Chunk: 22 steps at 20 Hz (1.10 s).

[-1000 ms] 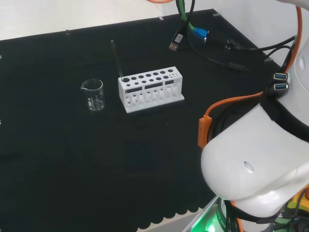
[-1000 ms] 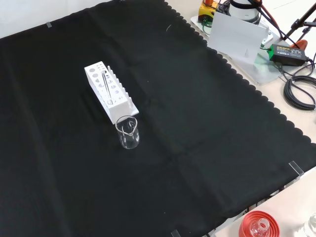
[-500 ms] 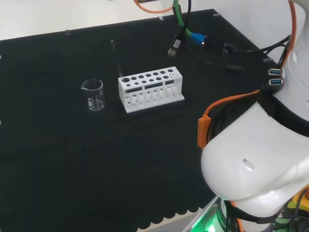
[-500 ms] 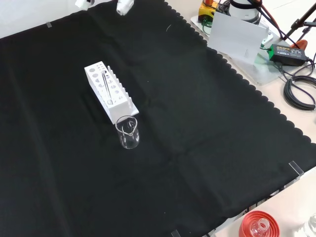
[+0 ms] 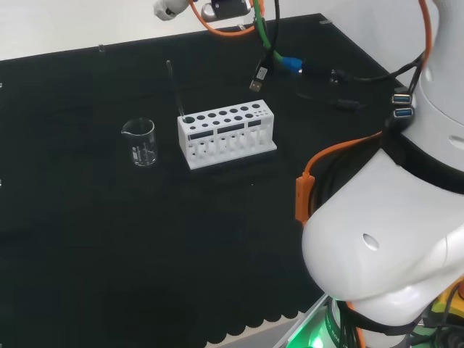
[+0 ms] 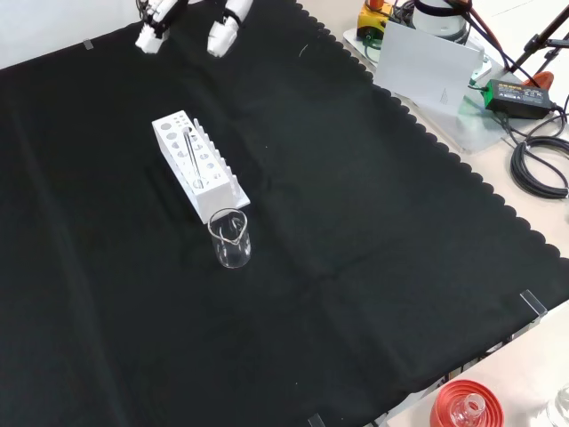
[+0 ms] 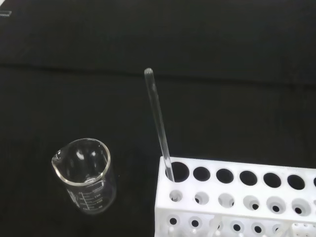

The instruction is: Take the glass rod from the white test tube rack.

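The white test tube rack (image 5: 226, 134) stands mid-cloth, and the clear glass rod (image 5: 176, 90) leans out of its end hole nearest the beaker. From the front, the rack (image 6: 200, 165) has the rod (image 6: 191, 153) lying along its top. The hand (image 6: 224, 27) hangs at the top edge, above and beyond the rack, with straight, spread fingers holding nothing. A white fingertip of the hand (image 5: 165, 9) shows at the head view's top. Up close in the wrist view, the rod (image 7: 158, 123) rises from the rack's (image 7: 237, 197) corner hole.
A small glass beaker (image 5: 139, 143) stands just beside the rack's rod end, also the beaker (image 6: 230, 238) and the beaker (image 7: 86, 175). Cables (image 5: 319, 76) hang from the arm in the head view. A red ribbed stand (image 6: 467, 407) sits off the cloth at the front view's bottom right.
The hand has come down into the front view from the top edge, its fingertips now lower and closer to the rack. Rack, rod and beaker have not moved.
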### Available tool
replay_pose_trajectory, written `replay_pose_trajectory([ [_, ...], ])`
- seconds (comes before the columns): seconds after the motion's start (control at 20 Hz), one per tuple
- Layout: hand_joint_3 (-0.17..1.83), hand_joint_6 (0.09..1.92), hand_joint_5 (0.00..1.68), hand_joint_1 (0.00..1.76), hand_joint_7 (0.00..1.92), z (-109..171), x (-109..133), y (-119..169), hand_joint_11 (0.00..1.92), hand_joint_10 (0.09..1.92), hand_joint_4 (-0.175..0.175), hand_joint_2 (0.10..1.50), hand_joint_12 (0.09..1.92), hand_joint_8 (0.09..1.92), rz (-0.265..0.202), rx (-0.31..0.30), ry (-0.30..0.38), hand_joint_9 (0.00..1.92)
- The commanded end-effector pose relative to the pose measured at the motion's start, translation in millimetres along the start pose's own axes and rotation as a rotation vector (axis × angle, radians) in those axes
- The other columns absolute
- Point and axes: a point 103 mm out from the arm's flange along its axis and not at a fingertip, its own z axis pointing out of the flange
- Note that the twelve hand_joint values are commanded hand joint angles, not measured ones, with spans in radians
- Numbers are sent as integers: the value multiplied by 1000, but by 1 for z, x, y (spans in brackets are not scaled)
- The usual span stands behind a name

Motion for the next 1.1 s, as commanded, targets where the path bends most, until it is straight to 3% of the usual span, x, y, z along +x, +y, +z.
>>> replay_pose_trajectory([
  [0.05, -175, 87, 376, 576, 358, 13, 1, 15, 439, 805, -23, 1109, 1389, 780, -3, 17, 6, 586],
  [1.1, -175, 87, 404, 568, 360, 64, 6, 44, 444, 798, -33, 1133, 1383, 776, -29, 88, 3, 586],
])
